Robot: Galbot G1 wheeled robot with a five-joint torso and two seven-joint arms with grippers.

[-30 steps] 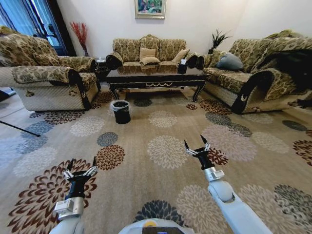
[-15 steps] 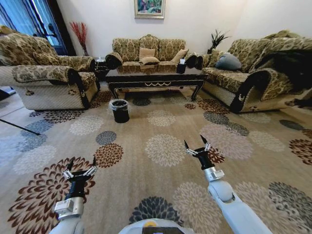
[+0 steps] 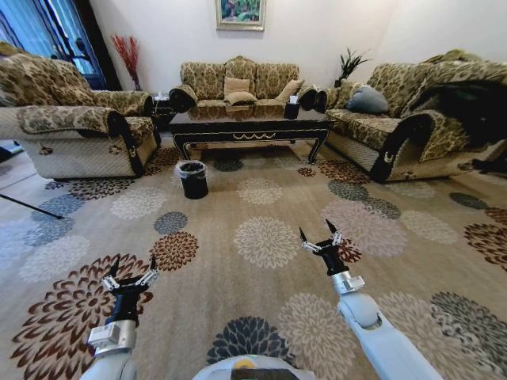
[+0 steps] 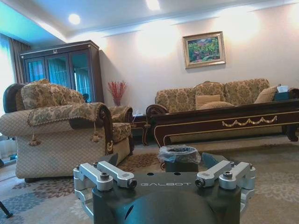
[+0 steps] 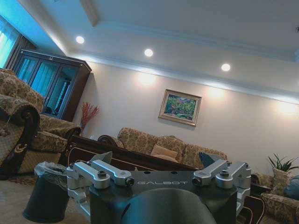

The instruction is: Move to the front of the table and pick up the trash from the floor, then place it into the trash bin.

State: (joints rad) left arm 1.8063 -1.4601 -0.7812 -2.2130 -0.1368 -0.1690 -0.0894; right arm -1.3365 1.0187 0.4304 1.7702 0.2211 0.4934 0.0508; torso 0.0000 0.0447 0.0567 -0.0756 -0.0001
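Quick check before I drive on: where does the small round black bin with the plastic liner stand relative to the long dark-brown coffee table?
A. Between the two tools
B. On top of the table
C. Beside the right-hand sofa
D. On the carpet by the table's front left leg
D: in the head view the small round black bin stands on the flowered carpet just before the left end of the long dark-brown coffee table.

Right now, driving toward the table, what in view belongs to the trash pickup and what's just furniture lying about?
Job things:
- table, ahead
- trash bin, standing on the floor by the table's left front corner
- left gripper and right gripper, both open, empty, low in front

Not part of it:
- sofas
- framed painting
- potted plant
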